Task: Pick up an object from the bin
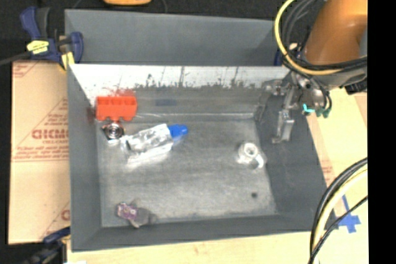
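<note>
My gripper hangs at the right side of the bin, its two fingers pointing down and set apart with nothing between them. A small clear plastic fitting lies on the bin floor just below and left of the fingers. Further left lies a clear plastic bottle with a blue cap.
An orange toy brick sits at the back left, with a small round metal piece beside it. A small purple-grey thing lies in the front left corner. The arm's orange cover and cables hang over the bin's right rim.
</note>
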Action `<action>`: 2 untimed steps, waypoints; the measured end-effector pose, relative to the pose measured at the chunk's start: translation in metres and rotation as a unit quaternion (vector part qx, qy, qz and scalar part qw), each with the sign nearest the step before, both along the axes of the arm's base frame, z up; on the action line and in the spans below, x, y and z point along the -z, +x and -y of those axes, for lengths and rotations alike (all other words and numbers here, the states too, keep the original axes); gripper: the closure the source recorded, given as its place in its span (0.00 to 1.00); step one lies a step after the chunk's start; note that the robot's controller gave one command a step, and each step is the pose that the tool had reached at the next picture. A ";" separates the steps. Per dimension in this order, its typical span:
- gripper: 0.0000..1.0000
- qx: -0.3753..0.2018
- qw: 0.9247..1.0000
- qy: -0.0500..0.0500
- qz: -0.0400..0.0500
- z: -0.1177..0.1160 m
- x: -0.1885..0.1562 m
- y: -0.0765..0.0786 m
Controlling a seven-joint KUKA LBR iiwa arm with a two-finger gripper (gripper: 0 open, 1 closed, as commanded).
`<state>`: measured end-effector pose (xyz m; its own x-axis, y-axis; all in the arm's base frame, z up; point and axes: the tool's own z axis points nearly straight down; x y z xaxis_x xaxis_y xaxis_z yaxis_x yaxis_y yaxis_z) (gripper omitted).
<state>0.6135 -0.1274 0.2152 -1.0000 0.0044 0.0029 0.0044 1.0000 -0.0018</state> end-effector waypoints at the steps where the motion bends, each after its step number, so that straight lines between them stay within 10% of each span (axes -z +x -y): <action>1: 0.00 0.013 1.000 0.001 -0.002 -0.040 0.139 -0.099; 2: 0.00 -0.056 0.998 0.002 0.008 -0.164 0.015 -0.082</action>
<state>0.5315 0.0366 0.2004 -0.9942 -0.1066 -0.0125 -0.1066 0.9943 0.0016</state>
